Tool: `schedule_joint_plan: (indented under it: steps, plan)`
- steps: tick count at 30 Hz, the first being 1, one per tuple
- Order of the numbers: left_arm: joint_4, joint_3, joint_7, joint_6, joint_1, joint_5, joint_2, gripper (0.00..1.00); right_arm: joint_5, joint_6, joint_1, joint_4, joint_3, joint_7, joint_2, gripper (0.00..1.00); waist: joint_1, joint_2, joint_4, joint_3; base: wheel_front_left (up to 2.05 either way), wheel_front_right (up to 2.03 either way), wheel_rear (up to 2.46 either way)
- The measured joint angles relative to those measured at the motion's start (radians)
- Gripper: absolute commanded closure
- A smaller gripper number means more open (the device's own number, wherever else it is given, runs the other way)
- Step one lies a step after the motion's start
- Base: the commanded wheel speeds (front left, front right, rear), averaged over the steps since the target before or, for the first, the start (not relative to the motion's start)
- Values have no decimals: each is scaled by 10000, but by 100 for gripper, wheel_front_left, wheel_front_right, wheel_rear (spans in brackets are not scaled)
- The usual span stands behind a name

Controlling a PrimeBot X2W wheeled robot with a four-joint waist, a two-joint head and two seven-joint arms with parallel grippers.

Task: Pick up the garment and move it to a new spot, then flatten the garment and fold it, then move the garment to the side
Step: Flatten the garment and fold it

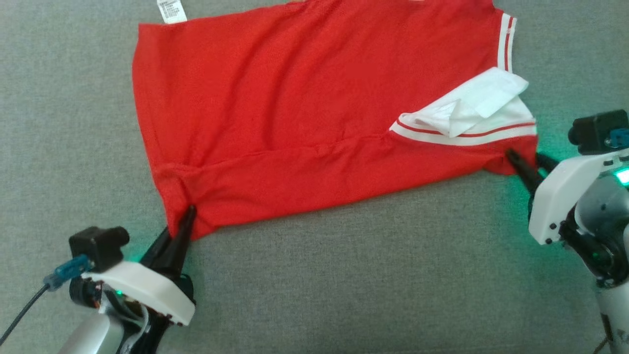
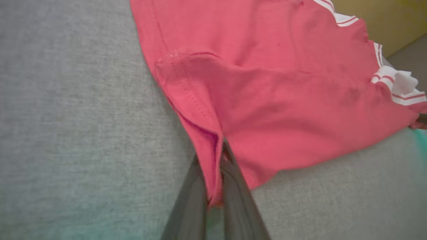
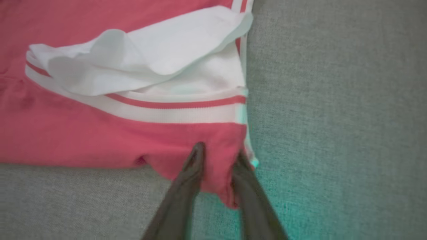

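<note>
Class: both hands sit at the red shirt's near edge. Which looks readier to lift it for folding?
Left, probably. The left hand pinches a hem corner of the shirt tight. The right hand straddles the collar-side corner, fingers apart, so its grip looks unsure.

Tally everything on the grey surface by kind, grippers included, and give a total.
Red garment: 1
Grippers: 2 (left gripper, right gripper)
Total: 3
</note>
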Motion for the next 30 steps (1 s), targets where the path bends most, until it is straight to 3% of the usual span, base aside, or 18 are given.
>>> schedule_joint_plan:
  steps: [6, 9, 16, 20, 21, 22, 23, 30]
  plan:
    - [-46, -130, 479, -186, 89, -387, 234, 100, 715, 0, 281, 44, -249, 397, -96, 100, 0, 0, 32, -383, 0, 0, 0]
    - [-849, -107, 934, -178, 951, -681, 732, 100, 1390, 0, 883, -704, -830, 1035, -525, 100, -1, 0, 57, -727, 0, 0, 0]
    - [-2918, 148, 1486, 201, 2774, -1409, 1453, 100, 2635, 2, 2673, -2512, -1778, 2936, -1231, 100, -2, 0, -25, -943, 0, 0, 0]
    - [-3005, 123, 1469, 443, 3382, -1482, 1450, 100, 2974, 0, 3727, -2940, -2059, 3266, -1254, 100, -2, 0, -59, -799, 0, 0, 0]
    - [-2918, 84, 1432, 477, 3414, -1432, 1404, 92, 2955, 0, 3779, -2943, -2038, 3262, -1252, 100, -2, 0, -69, -760, 0, 0, 0]
    - [-2828, 33, 1394, 518, 3412, -1407, 1327, 66, 2915, 0, 3791, -2943, -2008, 3235, -1252, 56, -1, 0, -76, -721, 0, 0, 0]
    - [-2719, -21, 1344, 525, 3405, -1404, 1225, 0, 2859, 2, 3789, -2941, -1969, 3139, -1250, 0, -1, 0, -81, -689, 0, 0, 0]
    - [-2452, -184, 1129, 627, 3307, -1210, 953, 0, 2470, 0, 3824, -3221, -1741, 2715, -1321, 0, -1, 0, -4, -673, 0, 0, 0]
